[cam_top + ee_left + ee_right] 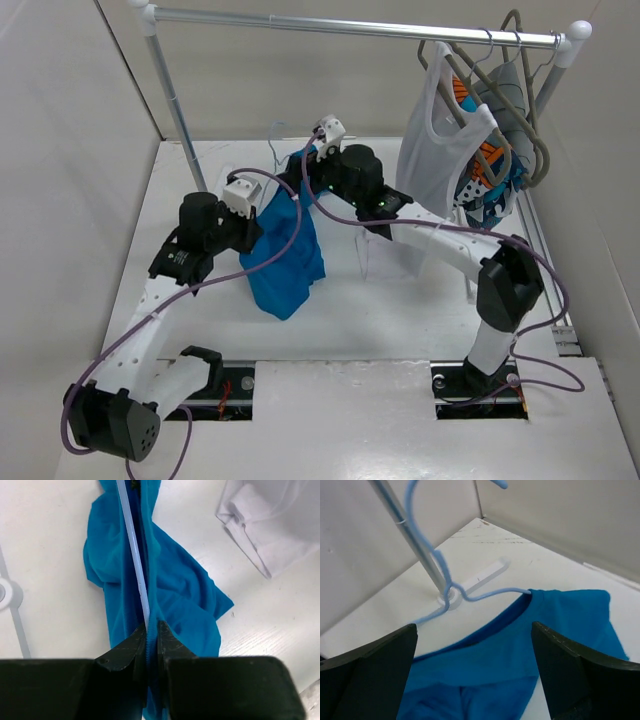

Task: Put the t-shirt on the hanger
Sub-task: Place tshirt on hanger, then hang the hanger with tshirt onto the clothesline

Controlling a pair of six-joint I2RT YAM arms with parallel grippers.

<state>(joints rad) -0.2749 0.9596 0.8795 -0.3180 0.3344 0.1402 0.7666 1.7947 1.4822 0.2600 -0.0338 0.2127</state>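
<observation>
The left tool (150, 632) was clenched on the thin hanger (134, 555). The blue t-shirt (185, 590) hung from it over the desk (50, 610). The right tool (474, 630) stood wide open, holding nothing.

Clothes rail with hung garments, set up on a white table

A metal rail (350, 27) is carried across the back of the white table (400, 320) on an upright pole (180, 110) at the left, and is capped with a white knob at each end. Near its right end a white tank top (440, 150) is hung among several grey hangers (530, 110), and an orange-and-blue patterned garment (492, 185) is seen just behind it. The table is enclosed by pale walls (70, 120).
</observation>
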